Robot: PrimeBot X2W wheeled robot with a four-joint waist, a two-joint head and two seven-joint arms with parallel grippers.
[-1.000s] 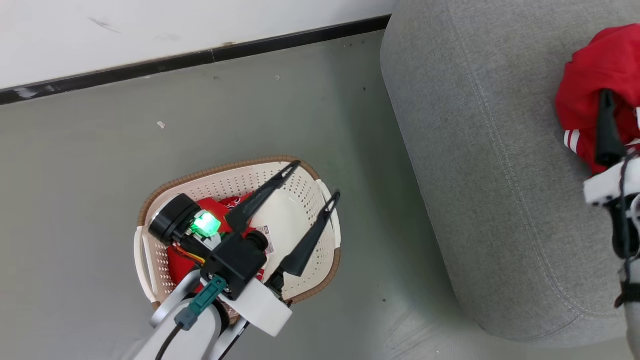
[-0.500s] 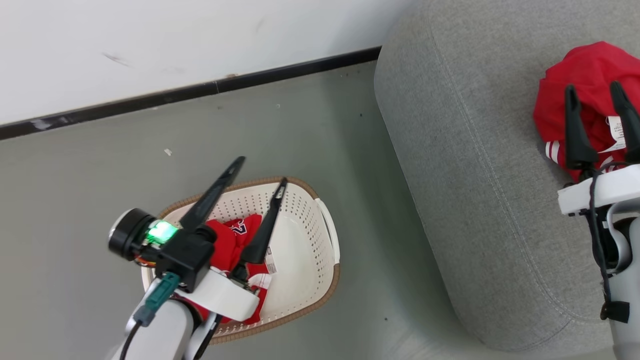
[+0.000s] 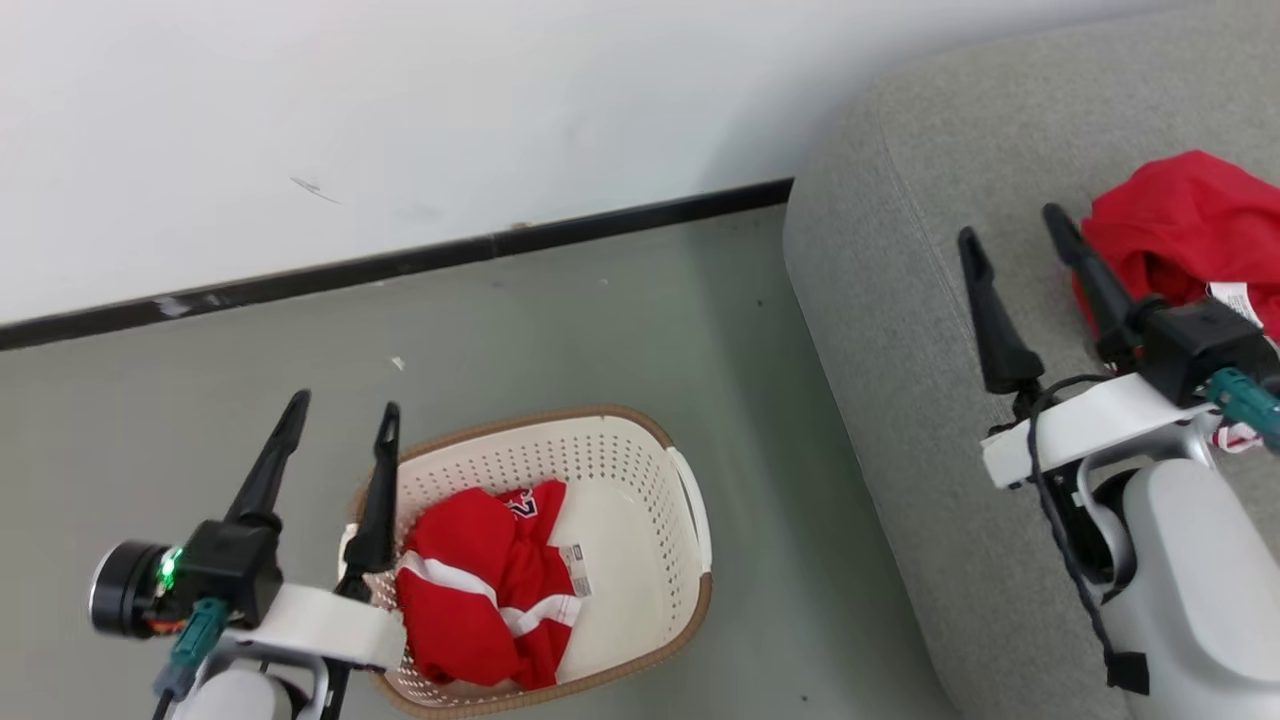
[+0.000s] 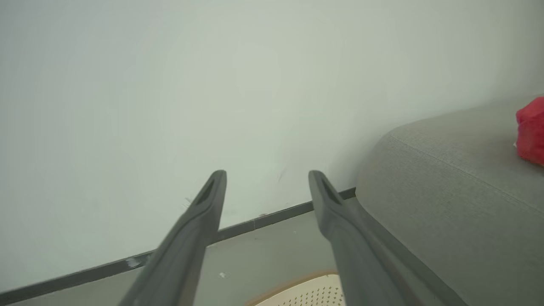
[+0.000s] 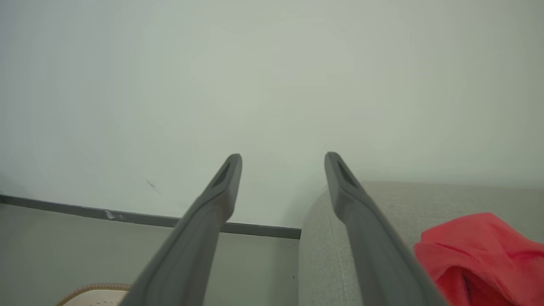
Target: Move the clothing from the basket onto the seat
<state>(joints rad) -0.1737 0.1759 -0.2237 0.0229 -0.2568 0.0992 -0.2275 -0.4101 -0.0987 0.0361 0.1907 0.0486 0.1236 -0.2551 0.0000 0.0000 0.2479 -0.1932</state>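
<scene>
At the lower left of our head view, our left gripper (image 3: 343, 405) stands with its two dark fingers spread wide and nothing between them. Its inner finger crosses the left end of the basket (image 3: 640, 450) in that view, and we cannot tell how high above it the finger sits. Through our left wrist camera those fingers point at the white wall (image 4: 255, 85) and the dark skirting (image 4: 276, 216), with a sliver of the basket's brown rim at the bottom edge.

The basket rests on the grey floor (image 3: 600, 330), apart from the seat (image 3: 900, 330). Inside it, against the left half, lies a red garment with white bands (image 3: 470, 590), crumpled, with dark lettering at its upper edge and a small label sticker (image 3: 575, 568) just beside it. The basket's right half is bare cream plastic.

Further right, the seat fills the side of the head view, its stitched seam running along the rounded edge. Our right gripper (image 3: 1010, 225) hovers over the cushion, its jaws wide apart and holding nothing. Just right of its outer finger, a second red garment (image 3: 1180, 220) lies bunched on the seat with a white tag (image 3: 1235, 300) showing. Our right wrist camera shows this garment at its lower right, beside the right finger but not between the two.
</scene>
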